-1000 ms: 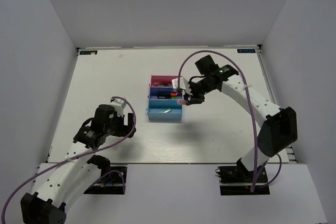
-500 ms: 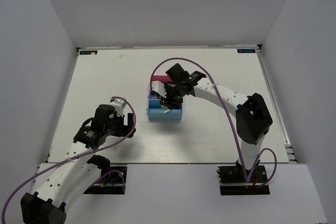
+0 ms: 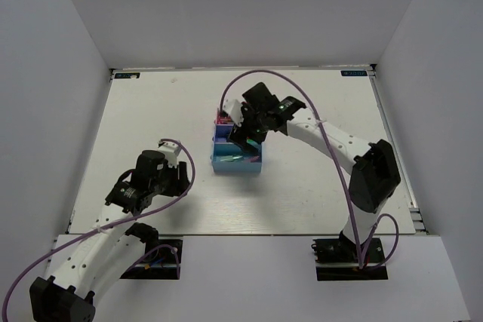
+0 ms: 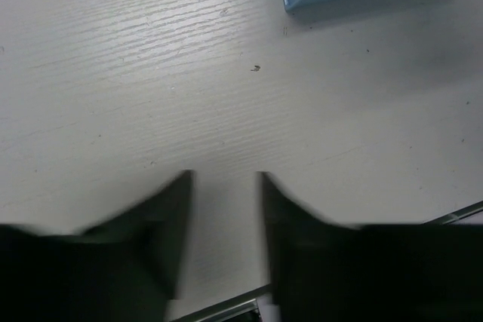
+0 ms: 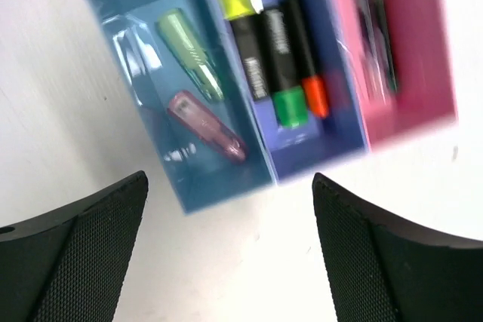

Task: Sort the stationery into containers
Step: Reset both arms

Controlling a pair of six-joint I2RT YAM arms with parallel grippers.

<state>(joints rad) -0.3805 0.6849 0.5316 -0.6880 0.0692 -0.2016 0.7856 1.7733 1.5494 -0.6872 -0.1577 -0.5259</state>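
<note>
The right gripper [image 5: 228, 186] hangs with its jaws wide and empty over the containers [image 3: 230, 164] at the centre of the top view. The light blue tray [image 5: 132, 43] holds a mint-green marker [image 5: 189, 54] and a pink marker [image 5: 207, 126], the dark blue tray [image 5: 302, 137] holds black highlighters [image 5: 264, 58], and the pink tray [image 5: 415, 73] holds blurred thin pens [image 5: 373, 28]. At lower left in that view, the left gripper [image 4: 225, 194] stands with its jaws moderately parted and empty over the bare table [image 4: 113, 73].

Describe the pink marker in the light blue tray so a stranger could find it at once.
Mid-table stands a row of three joined trays; take the light blue tray at the end nearest the arms. Two short markers lie inside: the pink marker is the translucent mauve one, beside the mint-green marker.
</note>
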